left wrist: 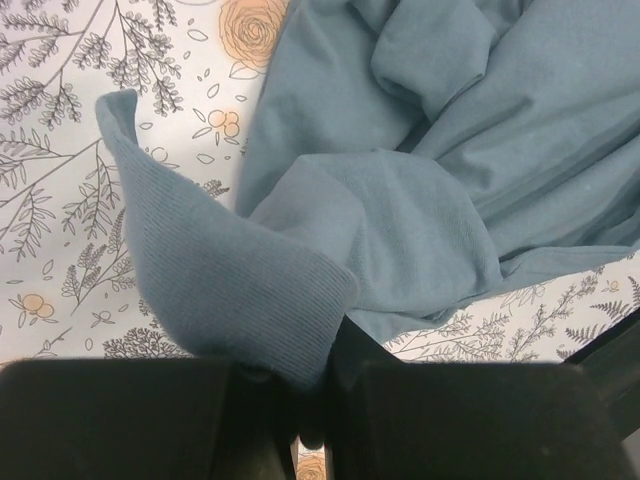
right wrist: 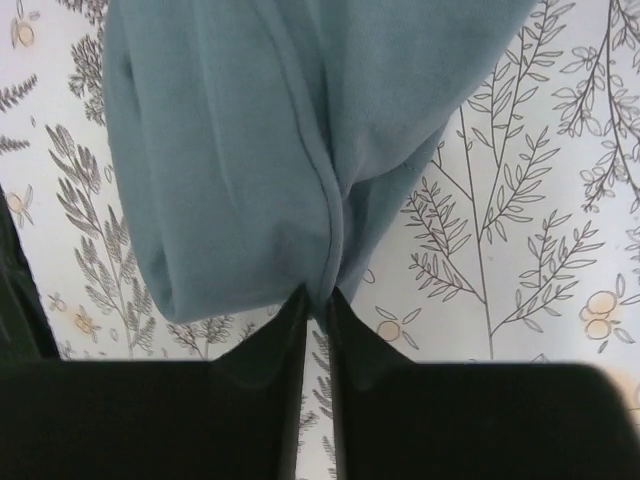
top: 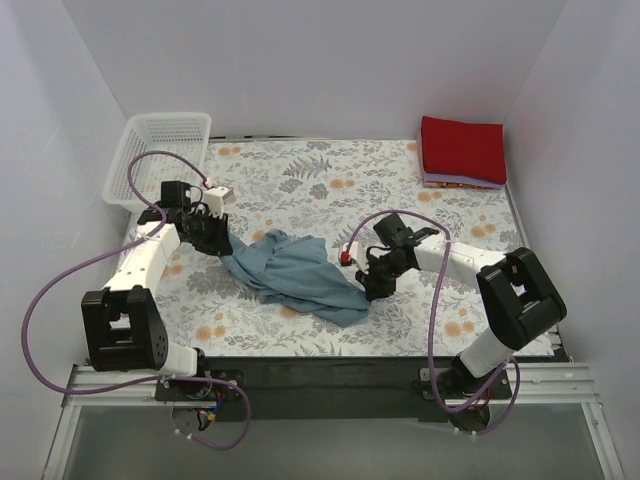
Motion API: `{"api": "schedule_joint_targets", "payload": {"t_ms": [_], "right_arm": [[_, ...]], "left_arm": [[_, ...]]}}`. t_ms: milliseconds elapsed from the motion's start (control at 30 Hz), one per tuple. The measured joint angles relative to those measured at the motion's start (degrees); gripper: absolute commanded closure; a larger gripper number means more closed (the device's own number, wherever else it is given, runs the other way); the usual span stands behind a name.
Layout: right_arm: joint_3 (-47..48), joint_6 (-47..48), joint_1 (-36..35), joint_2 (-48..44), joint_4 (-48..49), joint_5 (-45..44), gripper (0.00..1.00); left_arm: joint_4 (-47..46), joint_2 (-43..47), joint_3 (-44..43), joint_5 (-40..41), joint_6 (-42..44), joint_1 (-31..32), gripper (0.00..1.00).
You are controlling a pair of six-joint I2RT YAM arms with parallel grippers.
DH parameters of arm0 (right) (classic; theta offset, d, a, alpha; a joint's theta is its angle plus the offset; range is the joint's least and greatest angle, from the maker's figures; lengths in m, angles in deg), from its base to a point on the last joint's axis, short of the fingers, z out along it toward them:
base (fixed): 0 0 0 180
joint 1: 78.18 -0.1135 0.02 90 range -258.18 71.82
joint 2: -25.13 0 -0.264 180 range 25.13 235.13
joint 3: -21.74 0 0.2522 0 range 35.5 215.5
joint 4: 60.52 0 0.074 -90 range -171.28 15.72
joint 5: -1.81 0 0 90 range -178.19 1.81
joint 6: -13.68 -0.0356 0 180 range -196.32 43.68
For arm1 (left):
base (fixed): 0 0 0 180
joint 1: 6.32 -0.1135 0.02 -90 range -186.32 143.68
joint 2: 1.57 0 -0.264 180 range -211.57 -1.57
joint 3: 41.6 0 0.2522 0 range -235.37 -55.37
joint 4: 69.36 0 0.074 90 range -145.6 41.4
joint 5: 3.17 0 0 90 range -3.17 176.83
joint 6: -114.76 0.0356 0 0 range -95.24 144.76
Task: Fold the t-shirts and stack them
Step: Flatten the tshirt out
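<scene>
The left end effector (left wrist: 310, 385) is closed to a narrow pinch on the slate-blue t-shirt (left wrist: 400, 220). What it holds is a ribbed band (left wrist: 250, 300) of doubled knit, and the cloth rises out of its fingertips in a soft curl before spilling away across the desk (top: 300, 180). The right end effector (right wrist: 318, 300) has its fingers drawn almost together on the opposite end of the same shirt. A stitched seam (right wrist: 325, 200) runs straight down into the gap between them, so it appears to have a thin fold of cloth pinched.

Between the two end effectors the shirt lies bunched and creased, not yet spread flat. It looks light and limp: it should sag and fold under its own weight, and it will not keep any shape the grip gives it. Its matte knit should give the pads good friction. The risk is catching two layers at once, or dragging the flowered covering beneath.

Sturdier holds would be the ribbed band, the seams or the shoulder corners. A pair of matching corners would let the cloth be pulled taut.

Well beyond the right end effector, at the far corner of the desk, a red t-shirt (top: 462, 148) lies folded square. It sits on top of a thin lavender-pink t-shirt (top: 460, 183). Beyond the left end effector stands a white mesh basket (top: 160, 150).
</scene>
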Motion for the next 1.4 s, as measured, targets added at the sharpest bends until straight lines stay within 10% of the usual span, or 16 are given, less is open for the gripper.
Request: {"api": "schedule_joint_targets", "payload": {"t_ms": [233, 567, 967, 1167, 1267, 1300, 1400], "right_arm": [[7.9, 1.8, 3.6, 0.9, -4.8, -1.4, 0.99], [56.2, 8.9, 19.8, 0.3, -14.5, -10.9, 0.99], [26.5, 14.8, 13.4, -15.6, -25.2, -15.8, 0.99], [12.2, 13.1, 3.5, -13.4, -30.8, -15.8, 0.99], [12.1, 12.2, 2.3, -10.6, -31.3, -15.0, 0.81], [12.1, 11.9, 2.3, -9.5, -31.3, -14.8, 0.6], [12.1, 11.5, 2.4, -7.6, -31.8, -14.0, 0.46]], "left_arm": [[0.4, -3.7, -10.5, -0.7, -2.3, -0.1, 1.0], [-5.9, -17.6, -49.3, -10.4, -1.6, -0.7, 1.0], [-0.4, 21.5, 0.1, -20.9, 27.8, -3.1, 0.95], [10.6, 29.1, 18.4, -20.8, 43.2, -3.1, 0.55], [15.0, 28.7, 18.4, -20.4, 50.3, -3.1, 0.36], [16.6, 28.2, 18.3, -20.1, 51.9, -3.1, 0.25], [22.2, 25.8, 18.1, -17.9, 58.4, -3.1, 0.24]]}}
